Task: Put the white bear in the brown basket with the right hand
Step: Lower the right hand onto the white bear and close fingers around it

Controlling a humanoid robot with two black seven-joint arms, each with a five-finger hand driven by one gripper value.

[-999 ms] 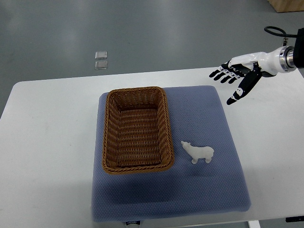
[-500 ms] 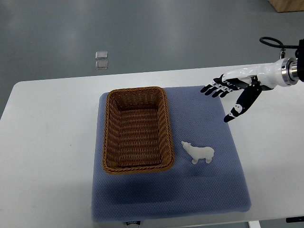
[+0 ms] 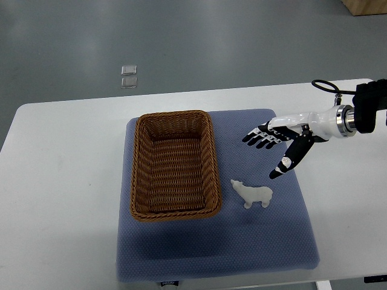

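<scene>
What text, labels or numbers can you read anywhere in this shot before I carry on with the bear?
No text is legible in the top view.
Small dark tag on the front edge of the blue mat: light print on it, too small and blurred to read.
Brown basket, white bear, right hand, white table: no markings visible.
Two small clear squares on the floor: no print visible.
</scene>
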